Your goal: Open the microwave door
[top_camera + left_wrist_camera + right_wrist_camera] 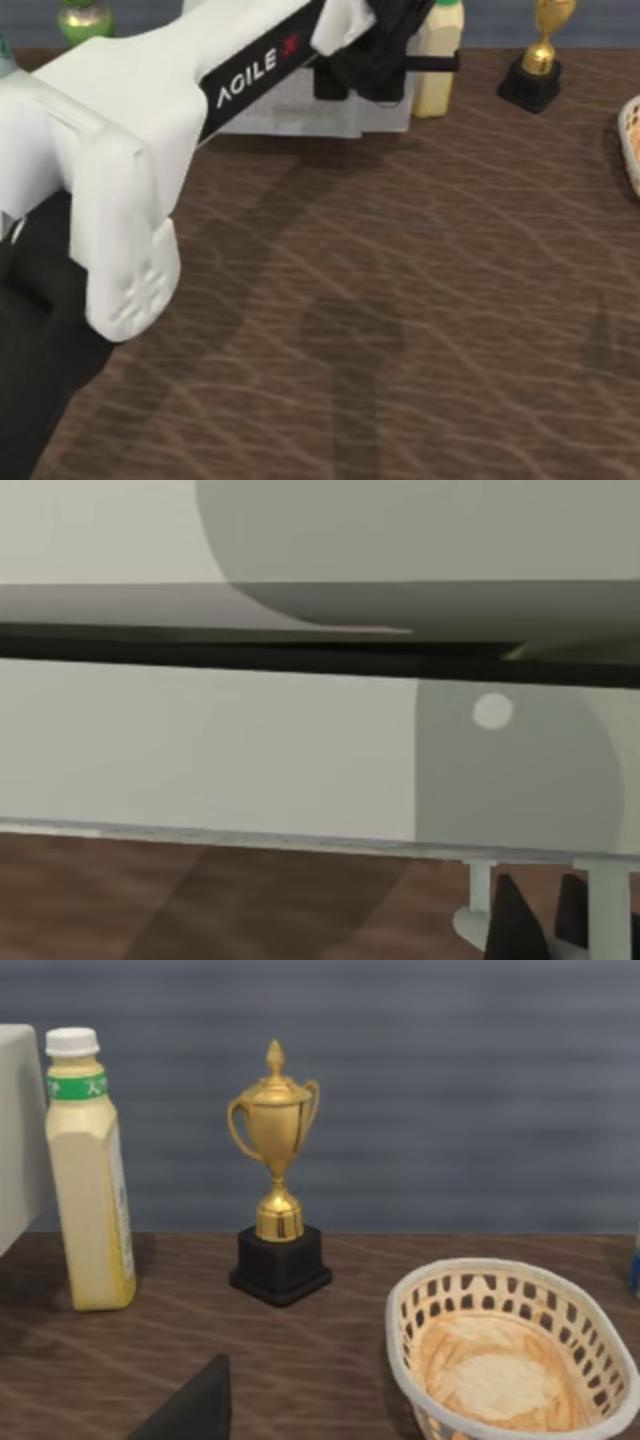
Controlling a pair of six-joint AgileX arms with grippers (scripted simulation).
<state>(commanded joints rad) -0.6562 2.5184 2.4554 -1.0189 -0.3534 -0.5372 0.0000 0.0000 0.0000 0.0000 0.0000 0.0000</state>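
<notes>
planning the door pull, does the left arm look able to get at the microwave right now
Probably yes. The left arm's end effector is already up against the microwave at the table's far edge, and nothing sits between them; the pale bottle stands just right of it.

A pale yellow bottle (88, 1175) with a white cap and a green band at its neck stands upright at the back of the brown wood-grain desk (420, 300). Well to its right, a gold trophy cup (274, 1140) with two handles stands upright on a black base, apart from the bottle. Nearer the desk's right edge lies an oval white woven basket (520, 1290) with a tan inside, apart from the trophy. At the back left, a green, rounded object (84, 18) shows only in part.
</notes>
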